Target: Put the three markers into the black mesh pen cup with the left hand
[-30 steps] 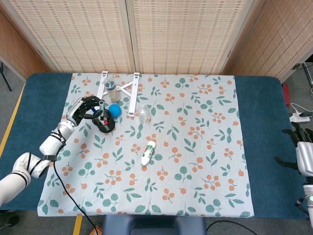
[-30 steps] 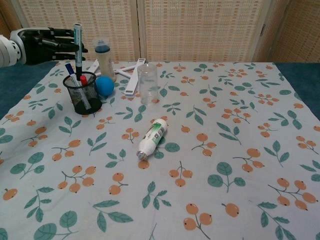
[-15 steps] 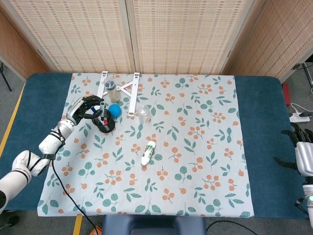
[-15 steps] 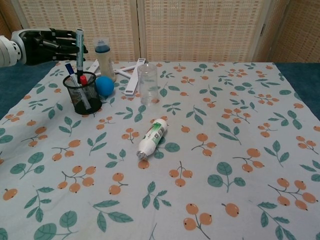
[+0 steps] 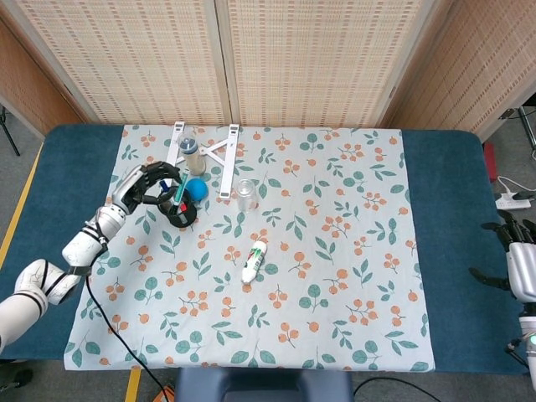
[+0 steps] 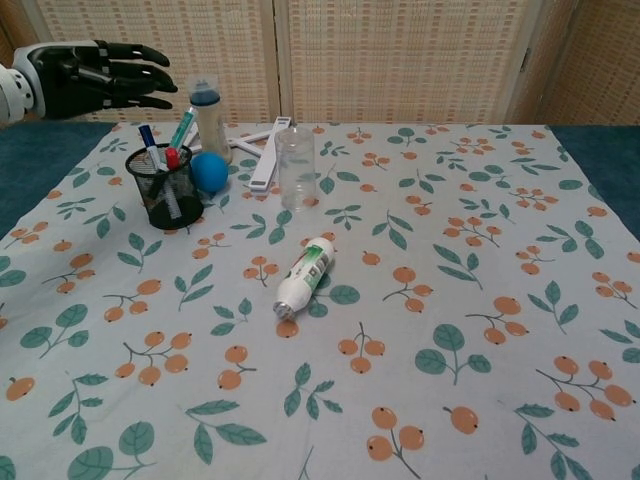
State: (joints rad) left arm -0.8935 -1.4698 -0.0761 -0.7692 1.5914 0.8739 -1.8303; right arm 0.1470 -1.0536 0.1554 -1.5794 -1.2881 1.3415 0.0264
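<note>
The left hand [image 6: 95, 75] hovers above the black mesh pen cup [image 6: 163, 188], fingers spread, holding nothing. All three markers [image 6: 182, 127] stand in the cup. The right hand [image 5: 521, 266] (head view only) rests off-table; its grip is unclear.

You have three markers [image 6: 160, 158] standing in one black mesh pen cup [image 6: 163, 190], one blue ball [image 6: 210, 171], two clear bottles [image 6: 296, 167], one white tube [image 6: 304, 276], and two hands [image 6: 95, 75] in view.
</note>
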